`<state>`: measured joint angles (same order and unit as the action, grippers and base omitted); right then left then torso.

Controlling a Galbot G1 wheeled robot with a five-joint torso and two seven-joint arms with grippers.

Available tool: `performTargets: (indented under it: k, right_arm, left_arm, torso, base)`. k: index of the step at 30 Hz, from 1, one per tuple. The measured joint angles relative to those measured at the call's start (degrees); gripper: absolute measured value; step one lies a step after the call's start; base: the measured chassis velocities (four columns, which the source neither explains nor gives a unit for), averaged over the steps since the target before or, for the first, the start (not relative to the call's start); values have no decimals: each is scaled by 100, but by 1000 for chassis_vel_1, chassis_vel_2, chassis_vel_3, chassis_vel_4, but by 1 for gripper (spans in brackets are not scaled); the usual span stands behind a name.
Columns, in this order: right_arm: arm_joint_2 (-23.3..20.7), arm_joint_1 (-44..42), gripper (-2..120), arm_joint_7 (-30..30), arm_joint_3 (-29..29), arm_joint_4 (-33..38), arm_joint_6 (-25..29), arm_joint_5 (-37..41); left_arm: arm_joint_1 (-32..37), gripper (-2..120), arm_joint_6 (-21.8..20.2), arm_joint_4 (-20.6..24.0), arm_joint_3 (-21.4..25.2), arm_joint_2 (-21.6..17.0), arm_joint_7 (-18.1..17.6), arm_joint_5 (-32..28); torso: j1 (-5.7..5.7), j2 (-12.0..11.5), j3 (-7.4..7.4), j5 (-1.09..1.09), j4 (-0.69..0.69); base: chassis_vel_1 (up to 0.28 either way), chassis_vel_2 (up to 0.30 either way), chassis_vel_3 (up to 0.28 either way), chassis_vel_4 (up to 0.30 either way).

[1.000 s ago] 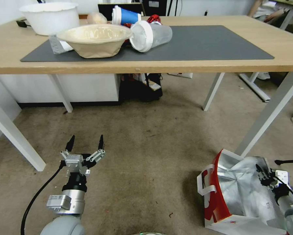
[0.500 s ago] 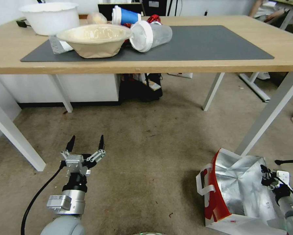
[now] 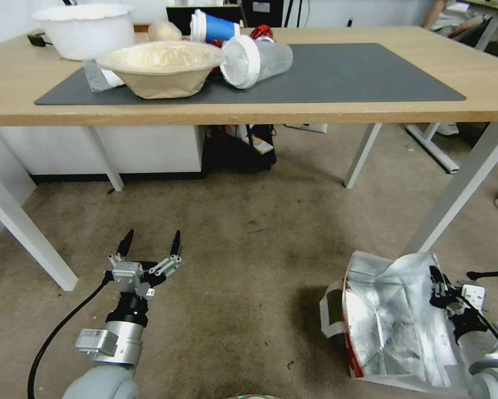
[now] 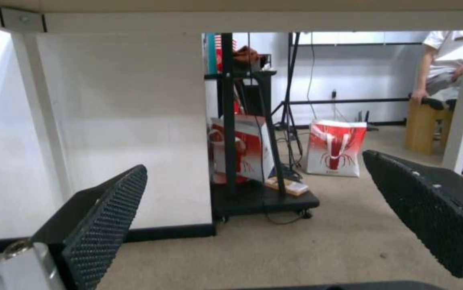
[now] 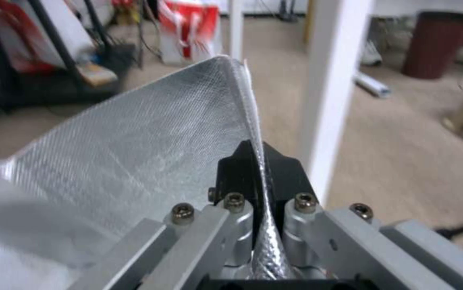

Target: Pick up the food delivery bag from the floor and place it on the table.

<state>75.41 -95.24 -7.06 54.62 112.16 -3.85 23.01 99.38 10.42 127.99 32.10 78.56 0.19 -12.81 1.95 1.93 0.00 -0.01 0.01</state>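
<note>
The food delivery bag point(image 3: 393, 321) sits tilted on the floor point(image 3: 249, 266) at the lower right, its silver foil lining facing up and a white strap handle point(image 3: 329, 317) on its left side. My right gripper point(image 3: 437, 285) is shut on the bag's right rim. In the right wrist view the black fingers point(image 5: 231, 173) pinch the foil-lined wall of the bag point(image 5: 150, 133). My left gripper point(image 3: 150, 244) hovers open over the carpet at the lower left, with nothing between its pads point(image 4: 108, 217). The table point(image 3: 370, 113) with its dark grey mat point(image 3: 343, 72) spans the upper part of the head view.
Bowls point(image 3: 160, 66) and tipped cups point(image 3: 257, 58) crowd the table's left half. A white table leg point(image 3: 453, 199) stands just behind the bag. A black cart point(image 3: 237, 149) stands under the table. Farther back stands another red-and-white bag point(image 4: 333, 147).
The bag has tipped and swung left with my right gripper. Its red side has turned almost out of sight and the foil lining shows more. The left gripper barely shifted.
</note>
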Motion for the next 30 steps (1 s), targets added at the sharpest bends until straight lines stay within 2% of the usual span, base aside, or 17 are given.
performTargets:
  k: [8, 12, 15, 20, 22, 30]
  right_arm:
    - [2, -241, 0, -13, -280, 850, -50, 81]
    - [-180, -311, 0, -226, -443, 1229, -40, 198]
    - [-512, -395, 0, -396, -661, 1695, 21, 470]
    - [-710, -435, 0, -460, -770, 2046, 9, 616]
    - [-914, -484, 0, -494, -795, 2375, -66, 768]
    - [-1601, -504, 0, -824, -373, 2720, -101, 1384]
  left_arm:
    - [-71, 100, 32, -23, 88, -23, 66, 10]
    - [-103, 100, 35, -34, 104, -14, 49, 22]
    - [-128, 100, 34, -34, 139, -12, 30, 27]
    - [-145, 100, 34, -34, 167, -7, 40, 42]
    - [-147, 100, 24, -33, 183, -5, 40, 49]
    - [-144, 100, 10, -32, 195, 7, -9, 49]
  torso:
    - [0, 0, 0, -1, 0]
    - [0, 0, 0, 0, 0]
    - [0, 0, 0, 0, 0]
    - [0, 0, 0, 1, 0]
    - [0, 0, 0, -1, 0]
    - [0, 0, 0, 1, 0]
  base:
    - [0, 0, 0, 0]
    - [0, 0, 0, 0]
    - [0, 0, 0, 0]
    - [0, 0, 0, 0]
    - [0, 0, 0, 0]
    - [0, 0, 0, 0]
